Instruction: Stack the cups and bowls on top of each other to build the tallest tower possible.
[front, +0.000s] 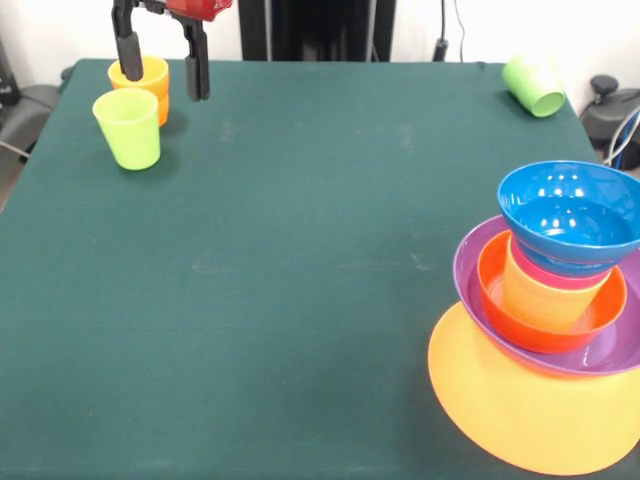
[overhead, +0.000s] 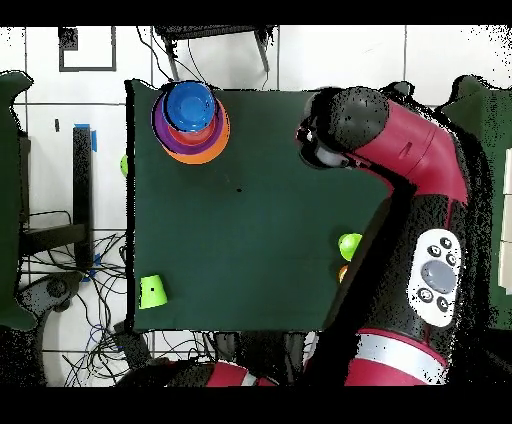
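Observation:
My gripper (front: 162, 62) is open at the top left of the front view, high up and nearer the camera than the orange cup (front: 146, 88). The lime green cup (front: 128, 128) stands upright just in front of the orange one. A green cup (front: 533, 85) lies on its side at the far right corner. The tower (front: 555, 320) stands at the near right: orange-yellow bowl (front: 510, 405) lowest, then purple bowl (front: 475, 262), red-orange bowl (front: 492, 285), an upright yellow cup (front: 545, 300) and the blue bowl (front: 570, 215) on top. In the overhead view the arm hides the gripper.
The overhead view shows the tower (overhead: 190, 120) near the table's top left corner, the fallen green cup (overhead: 152, 292) at the bottom left, and the lime cup (overhead: 349, 245) beside the arm (overhead: 420, 160). The green cloth (front: 300, 270) covers the table.

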